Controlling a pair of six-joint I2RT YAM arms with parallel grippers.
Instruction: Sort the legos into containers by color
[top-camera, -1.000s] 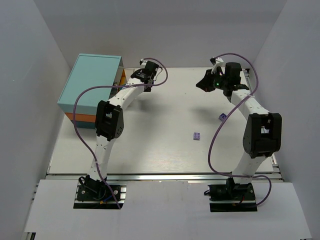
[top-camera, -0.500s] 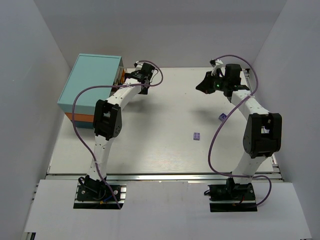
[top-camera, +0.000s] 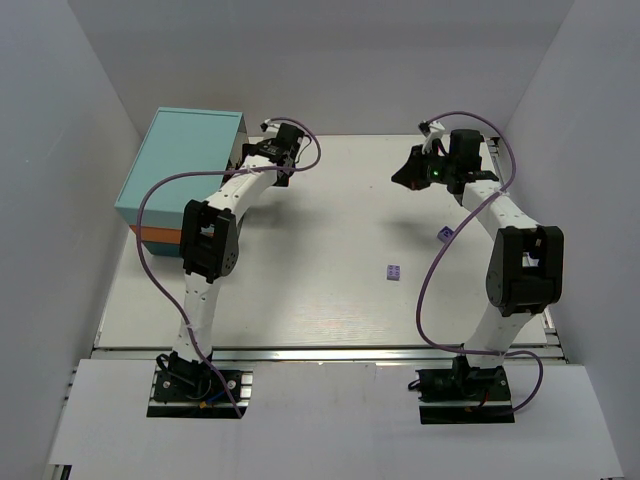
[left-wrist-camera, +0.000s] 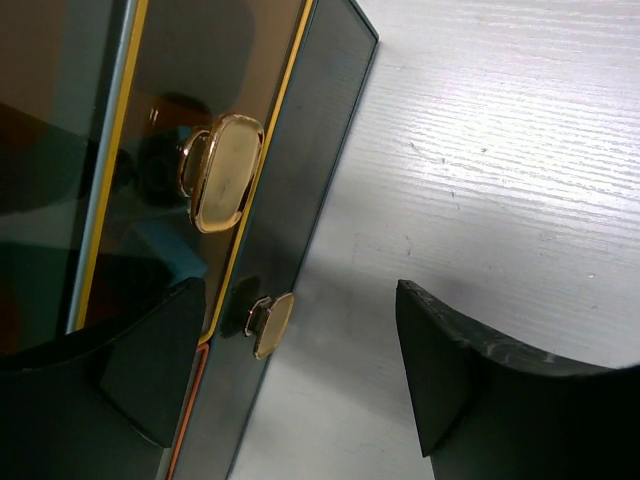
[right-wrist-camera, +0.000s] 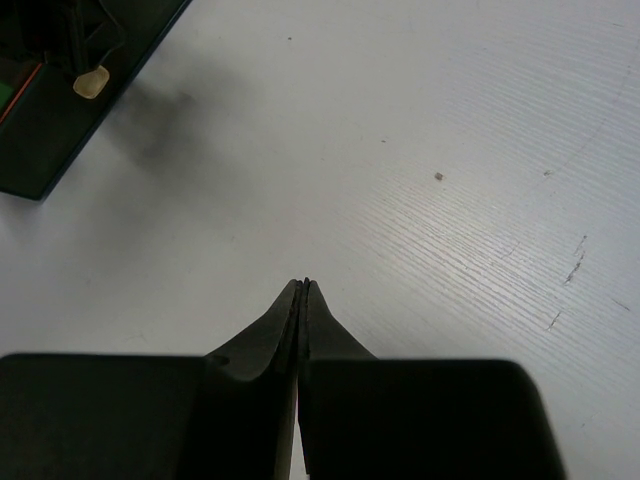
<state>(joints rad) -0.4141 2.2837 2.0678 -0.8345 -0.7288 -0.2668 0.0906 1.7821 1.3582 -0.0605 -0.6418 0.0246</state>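
Legos, two pale purple studded bricks (top-camera: 394, 271), lay on the white table (top-camera: 320, 310) nearer the right gripper (right-wrist-camera: 302, 288), fingers pressed together; the left gripper's (left-wrist-camera: 300, 290) spread fingers seemingly straddled a small gold drawer knob (left-wrist-camera: 272, 323) on the teal-topped cabinet (top-camera: 185, 160).

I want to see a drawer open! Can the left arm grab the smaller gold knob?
Probably yes. The left gripper is open and right at the cabinet front, and the smaller gold knob sits in the gap between its fingers, with nothing in the way.
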